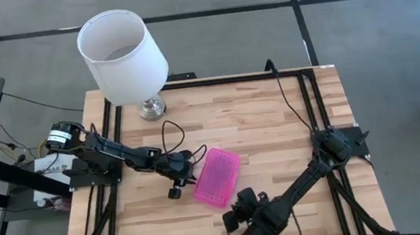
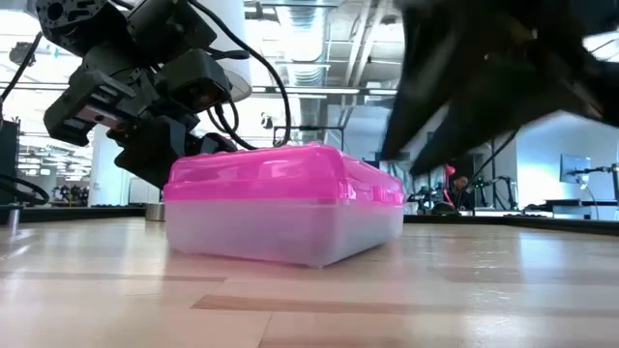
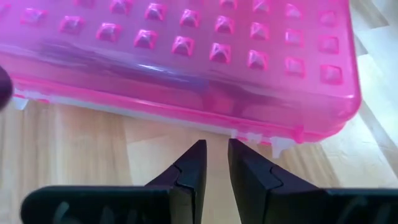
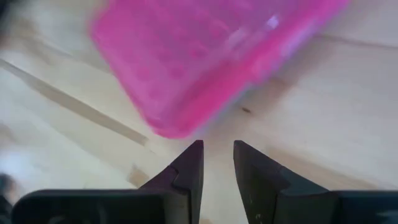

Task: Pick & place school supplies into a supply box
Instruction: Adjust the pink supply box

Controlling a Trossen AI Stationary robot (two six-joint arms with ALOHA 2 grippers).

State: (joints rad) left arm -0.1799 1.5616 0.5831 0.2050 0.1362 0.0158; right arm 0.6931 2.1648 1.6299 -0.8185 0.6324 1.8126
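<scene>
The supply box [image 1: 217, 177], a clear base under a shut bright pink studded lid, lies flat on the wooden table and sits mid-frame in the low view [image 2: 285, 208]. My left gripper [image 1: 186, 169] is low at the box's left long side. In its wrist view its fingertips [image 3: 216, 149] stand a narrow slit apart, just short of the lid's edge [image 3: 186, 56]. My right gripper [image 1: 243, 210] hovers at the box's near end [image 4: 205, 56], fingers [image 4: 217, 149] equally close together. No loose pens, pencils or scissors show; only dim dark streaks show through the lid.
A lamp with a white shade [image 1: 121, 55] and a metal foot [image 1: 150, 106] stands at the table's far left. A black cable [image 1: 169, 133] loops from my left arm, by its gripper. Black rails [image 1: 306, 99] run along the table's sides.
</scene>
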